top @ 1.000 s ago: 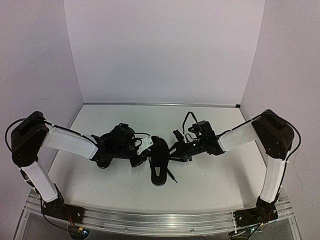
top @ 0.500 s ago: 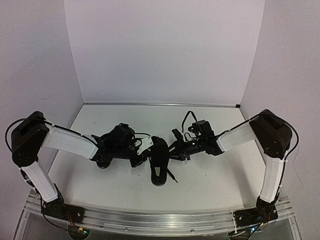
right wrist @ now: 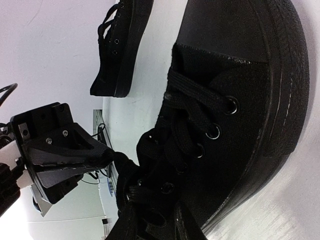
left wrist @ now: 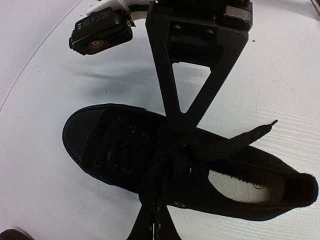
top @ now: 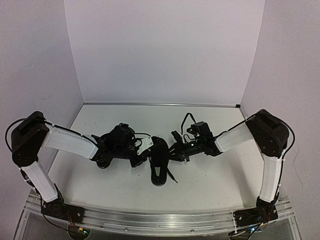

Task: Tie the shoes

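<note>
One black shoe (top: 160, 169) lies mid-table, toe toward the back. It also shows in the left wrist view (left wrist: 112, 145) and the right wrist view (right wrist: 250, 95). My left gripper (top: 145, 159) is at its left side, and in its own view (left wrist: 152, 226) it is shut on a black lace strand by the eyelets. My right gripper (top: 173, 152) is at the shoe's right side, and in its own view (right wrist: 150, 227) it is open around lace at the knot. A loose lace end (left wrist: 250, 136) sticks out beside the shoe's opening. The second shoe (right wrist: 122, 45) lies beyond, partly under the left arm (top: 103, 161).
White table (top: 215, 175) with white walls at the back and sides. An aluminium rail (top: 160, 220) runs along the near edge with both arm bases. The right arm's cables (top: 187, 120) loop above its wrist.
The right arm has shifted slightly left and toward the back, its gripper still at the lace. The left arm and both shoes have not visibly moved.
</note>
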Tool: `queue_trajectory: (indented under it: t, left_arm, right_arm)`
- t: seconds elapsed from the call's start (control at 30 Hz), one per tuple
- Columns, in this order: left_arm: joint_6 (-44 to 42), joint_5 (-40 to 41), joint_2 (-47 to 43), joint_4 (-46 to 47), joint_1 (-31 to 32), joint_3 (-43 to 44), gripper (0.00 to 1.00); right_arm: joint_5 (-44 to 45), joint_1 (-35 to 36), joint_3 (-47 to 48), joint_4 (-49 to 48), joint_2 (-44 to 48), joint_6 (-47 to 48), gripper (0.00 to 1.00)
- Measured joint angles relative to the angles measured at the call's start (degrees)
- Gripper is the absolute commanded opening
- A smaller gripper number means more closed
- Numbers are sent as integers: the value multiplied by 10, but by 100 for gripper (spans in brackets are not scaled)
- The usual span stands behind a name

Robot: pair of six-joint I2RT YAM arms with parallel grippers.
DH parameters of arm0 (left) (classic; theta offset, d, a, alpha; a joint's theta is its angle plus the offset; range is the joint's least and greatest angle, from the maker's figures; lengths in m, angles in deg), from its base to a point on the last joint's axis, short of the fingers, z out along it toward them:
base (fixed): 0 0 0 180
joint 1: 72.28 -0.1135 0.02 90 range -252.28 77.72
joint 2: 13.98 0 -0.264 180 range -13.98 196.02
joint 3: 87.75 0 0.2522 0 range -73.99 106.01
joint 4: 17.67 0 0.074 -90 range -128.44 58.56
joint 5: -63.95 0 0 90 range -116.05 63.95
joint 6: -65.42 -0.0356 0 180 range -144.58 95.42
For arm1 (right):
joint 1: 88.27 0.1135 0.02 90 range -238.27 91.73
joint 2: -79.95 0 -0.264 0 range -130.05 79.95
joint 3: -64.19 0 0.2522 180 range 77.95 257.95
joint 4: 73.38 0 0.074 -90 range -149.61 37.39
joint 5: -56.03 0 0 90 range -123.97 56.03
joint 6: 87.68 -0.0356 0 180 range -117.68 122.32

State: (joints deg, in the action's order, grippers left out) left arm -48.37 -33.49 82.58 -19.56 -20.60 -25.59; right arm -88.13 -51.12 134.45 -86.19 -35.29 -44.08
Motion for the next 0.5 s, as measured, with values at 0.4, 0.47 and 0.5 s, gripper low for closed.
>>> queue_trajectory:
  t: [0.4,0.47,0.5]
  left_arm:
    - [8,24,0,0,0,0,0]
    - [15,38,0,-1,0,0,0]
    - [19,43,0,-3,0,0,0]
  right_arm:
    - [14,-2,-38,1,48,6,0]
    - [20,-3,-49,3,57,10,0]
    - [23,-3,-54,4,59,12,0]
